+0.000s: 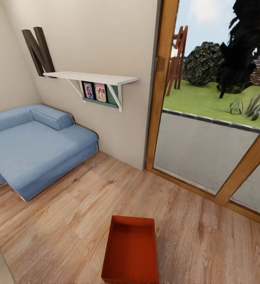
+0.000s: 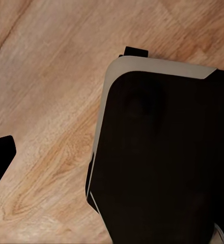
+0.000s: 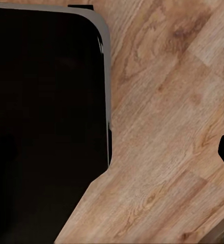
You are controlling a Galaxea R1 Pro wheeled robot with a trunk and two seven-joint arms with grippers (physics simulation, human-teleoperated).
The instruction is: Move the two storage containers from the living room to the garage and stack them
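Sofa: blue sectional sofa (image 1: 31, 146) sits at nine o'clock in the head view, on the wood plank floor (image 1: 67, 228) of the living room.
Shelf: white wall shelf (image 1: 91, 77) up at eleven o'clock, a dark letter N (image 1: 38, 50) leaning on its end.
Container: one red-orange storage container (image 1: 132, 252) at six o'clock, open side up, empty, flat on the planks, near edge cut off by the frame.
Door: glass door (image 1: 208, 118) at two o'clock, lawn beyond.
Step in hand: I'd say the approach, nothing lifted yet.
Next move: bring both arms down to flank the box walls.
Left tool: cannot tell whether clenched or released; dark robot body (image 2: 163, 157) looms in its wrist view.
Right tool: same story, cannot tell.
Hidden: only one container can be made out here.
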